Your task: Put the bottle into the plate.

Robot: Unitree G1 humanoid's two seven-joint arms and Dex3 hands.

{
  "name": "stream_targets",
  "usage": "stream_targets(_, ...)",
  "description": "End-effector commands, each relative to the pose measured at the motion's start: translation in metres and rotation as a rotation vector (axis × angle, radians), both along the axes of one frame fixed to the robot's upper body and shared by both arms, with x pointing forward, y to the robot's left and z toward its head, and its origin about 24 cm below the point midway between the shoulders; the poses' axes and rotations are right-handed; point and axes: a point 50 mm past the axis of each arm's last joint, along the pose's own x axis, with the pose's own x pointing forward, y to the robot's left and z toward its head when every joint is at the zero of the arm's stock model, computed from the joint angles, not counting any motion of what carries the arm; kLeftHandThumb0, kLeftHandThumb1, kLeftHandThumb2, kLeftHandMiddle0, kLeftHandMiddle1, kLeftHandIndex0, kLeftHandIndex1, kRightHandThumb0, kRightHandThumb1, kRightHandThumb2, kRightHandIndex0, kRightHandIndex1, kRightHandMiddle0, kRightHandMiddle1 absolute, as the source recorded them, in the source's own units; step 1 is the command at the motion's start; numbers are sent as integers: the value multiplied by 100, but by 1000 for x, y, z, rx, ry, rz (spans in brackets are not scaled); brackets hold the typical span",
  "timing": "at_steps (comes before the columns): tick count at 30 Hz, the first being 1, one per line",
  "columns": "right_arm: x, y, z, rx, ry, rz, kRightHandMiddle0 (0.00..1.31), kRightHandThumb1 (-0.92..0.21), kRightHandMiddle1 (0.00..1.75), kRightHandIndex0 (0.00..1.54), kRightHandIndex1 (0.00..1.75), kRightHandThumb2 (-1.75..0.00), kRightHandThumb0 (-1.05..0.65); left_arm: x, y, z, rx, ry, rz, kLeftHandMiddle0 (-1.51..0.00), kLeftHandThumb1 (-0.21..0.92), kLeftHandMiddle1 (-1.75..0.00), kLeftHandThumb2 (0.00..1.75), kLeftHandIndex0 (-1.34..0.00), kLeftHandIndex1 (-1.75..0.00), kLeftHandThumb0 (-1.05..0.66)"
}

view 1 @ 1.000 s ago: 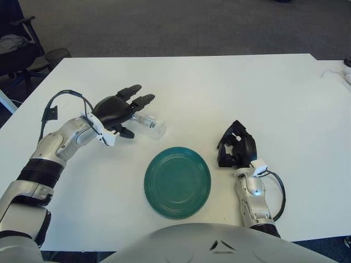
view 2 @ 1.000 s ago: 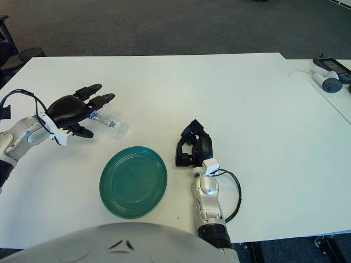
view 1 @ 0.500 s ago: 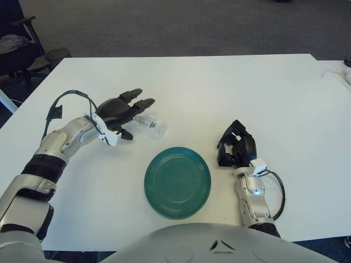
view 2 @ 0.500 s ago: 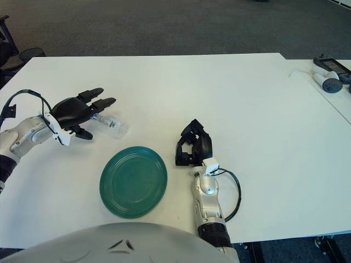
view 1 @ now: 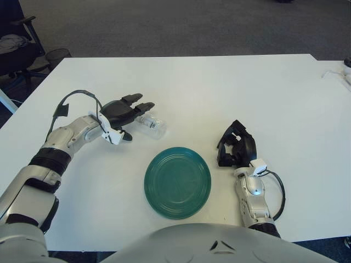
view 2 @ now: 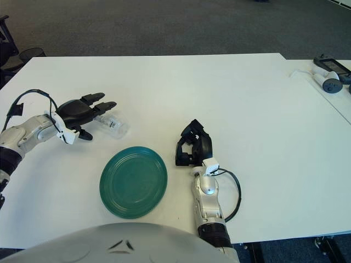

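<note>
A small clear plastic bottle [view 1: 152, 125] lies on its side on the white table [view 1: 219, 87], just up-left of the green plate [view 1: 177, 181]. My left hand [view 1: 125, 111] is low over the bottle's left end, fingers spread and pointing right, thumb below; it holds nothing. My right hand [view 1: 236, 145] shows to the right of the plate, fingers curled and holding nothing.
Grey and white controllers [view 2: 328, 74] lie on the adjoining table at the far right. A dark office chair [view 1: 13, 49] and a mesh bin [view 1: 56, 55] stand off the table's left corner.
My left hand has sunk lower and moved slightly right beside the bottle. The bottle, plate and right hand have not moved.
</note>
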Motion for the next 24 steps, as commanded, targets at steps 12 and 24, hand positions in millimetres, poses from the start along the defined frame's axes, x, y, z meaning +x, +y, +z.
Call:
stream_targets(12,-28,1,-43,24,233,-16,61,-1,175,90,160,-162,0,7,-10,1,-21,31,-13,-27,64,-10,50,0,-34,-87)
stream_targets(24,-28,1,-44,28,241,-16,61,-1,175,90,160,-162,0,8,-16,2,-26,46,-42,-28,81,-53,25,0,-45,-95)
